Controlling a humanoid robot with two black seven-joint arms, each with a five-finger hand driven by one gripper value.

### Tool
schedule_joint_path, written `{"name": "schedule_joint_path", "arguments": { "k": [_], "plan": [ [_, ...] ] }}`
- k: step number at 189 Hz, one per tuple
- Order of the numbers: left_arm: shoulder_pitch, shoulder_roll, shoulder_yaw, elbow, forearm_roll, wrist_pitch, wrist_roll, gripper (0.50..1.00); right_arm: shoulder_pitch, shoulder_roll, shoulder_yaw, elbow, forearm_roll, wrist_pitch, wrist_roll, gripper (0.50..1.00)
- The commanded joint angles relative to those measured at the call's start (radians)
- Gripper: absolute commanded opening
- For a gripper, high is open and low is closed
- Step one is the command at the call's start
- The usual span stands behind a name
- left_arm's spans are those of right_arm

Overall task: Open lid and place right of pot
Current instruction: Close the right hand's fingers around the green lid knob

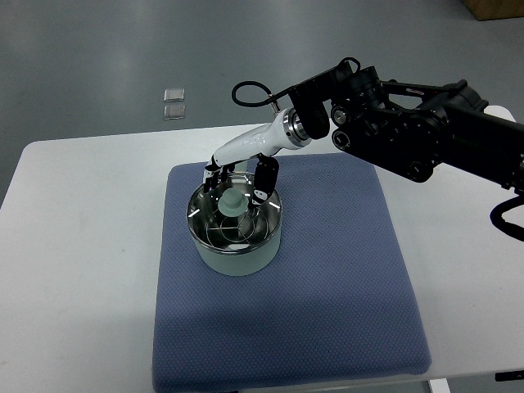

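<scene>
A small steel pot (235,246) stands on a blue mat (327,286). Its glass lid (214,226) sits on it, with a pale green knob (232,202) in the middle. My right hand (237,182) comes in from the right on a black arm and hangs over the far rim of the pot. Its fingers (212,175) point down on the left of the knob and its thumb (262,185) on the right. They are spread on either side of the knob and just behind it, not closed on it. The left arm is out of view.
The mat lies on a white table (74,270). The bare mat to the right of the pot (344,237) holds nothing. Two small clear squares (173,103) lie on the grey floor beyond the table.
</scene>
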Motion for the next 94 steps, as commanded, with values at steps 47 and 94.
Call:
{"name": "schedule_joint_path", "arguments": {
  "k": [47, 94],
  "plan": [
    [0.000, 0.000, 0.000, 0.000, 0.000, 0.000, 0.000, 1.000, 0.001, -0.001, 0.000, 0.000, 0.000, 0.000, 0.000, 0.723],
    [0.000, 0.000, 0.000, 0.000, 0.000, 0.000, 0.000, 1.000, -0.003, -0.001, 0.000, 0.001, 0.000, 0.000, 0.002, 0.639]
  ]
}}
